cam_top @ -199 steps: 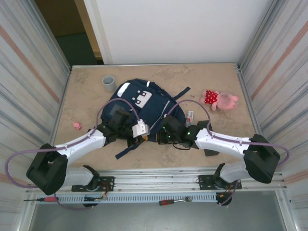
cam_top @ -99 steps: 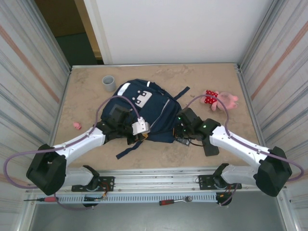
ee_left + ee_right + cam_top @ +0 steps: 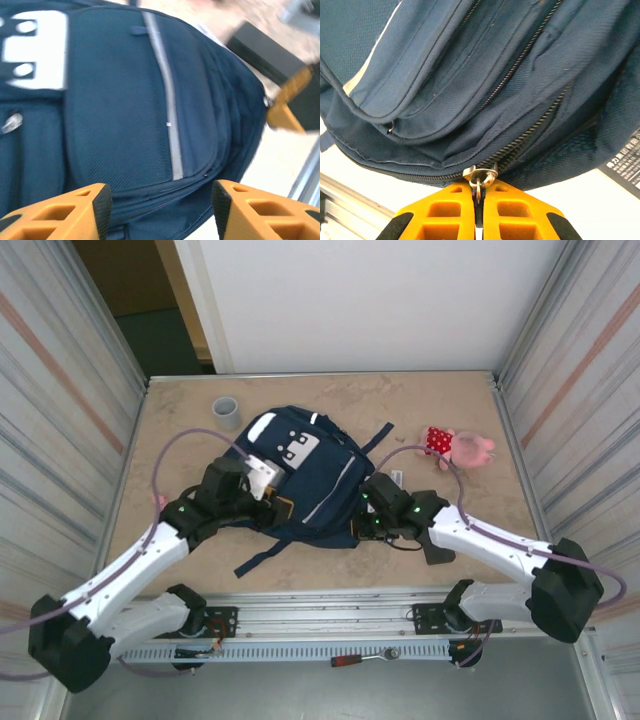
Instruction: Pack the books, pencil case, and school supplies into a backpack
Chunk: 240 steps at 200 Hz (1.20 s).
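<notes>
A: Where does the backpack (image 3: 310,475) lie?
B: Flat in the middle of the worktop (image 3: 450,410), front pocket up, between the two arms.
A: How will it handle?
B: Soft and limp, by the look of it. The cloth sags and folds in the right wrist view, so it probably gives way under a pull. It is likely light enough to slide on the smooth worktop.
A: So where should the robot take hold?
B: The right hand (image 3: 477,195) is pinched tight on the small metal zip pull (image 3: 480,175) at the near right edge. That is the firm spot, though it is tiny and could slip out.
A: And the left hand (image 3: 160,202)?
B: Its jaws stand apart above the front pocket, holding nothing. It could pin a fold of cloth beside the zip, so the slider runs rather than dragging the backpack along.
</notes>
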{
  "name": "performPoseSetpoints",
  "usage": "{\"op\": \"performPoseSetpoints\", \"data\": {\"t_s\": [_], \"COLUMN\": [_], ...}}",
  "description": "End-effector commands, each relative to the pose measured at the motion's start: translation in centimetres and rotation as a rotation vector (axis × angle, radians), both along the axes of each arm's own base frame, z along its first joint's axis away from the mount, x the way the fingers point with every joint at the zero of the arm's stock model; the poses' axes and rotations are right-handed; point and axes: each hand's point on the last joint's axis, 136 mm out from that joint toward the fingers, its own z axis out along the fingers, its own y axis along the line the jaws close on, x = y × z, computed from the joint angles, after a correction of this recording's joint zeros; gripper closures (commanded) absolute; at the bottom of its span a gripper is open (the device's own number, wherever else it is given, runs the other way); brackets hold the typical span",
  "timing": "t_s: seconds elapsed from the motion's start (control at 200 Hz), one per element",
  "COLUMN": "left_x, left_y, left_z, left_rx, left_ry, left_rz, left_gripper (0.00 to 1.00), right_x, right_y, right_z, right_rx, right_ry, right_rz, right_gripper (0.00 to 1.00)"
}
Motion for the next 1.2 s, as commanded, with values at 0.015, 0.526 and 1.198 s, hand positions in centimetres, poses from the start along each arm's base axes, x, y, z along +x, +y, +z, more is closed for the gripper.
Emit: {"op": "performPoseSetpoints", "data": {"t_s": [0.015,0.526,1.198], "left_x": [-1.0,-5.6,-6.6], "left_y": [4.2,6.7,4.7], "left_z": [-2.5,-7.9,-12.3], "left_rx": [-0.125,-0.377,-0.574], "left_ry": [0.284,0.632,0.812], "left_rz": [0.455,0.811,0.951], "left_gripper": [0.43,0.38,0.56], "right_x": [-0.4,-4.4,-6.3], "right_y": [2.3,13.6,17.3], "right_z": [1.2,1.3,0.9], "right_rx": [0.010,0.076,0.124], "right_ry": [-0.025,-0.013,0.015], "right_rz": [0.075,0.285,0.391], "right_gripper": [1.00,1.00,1.00]}}
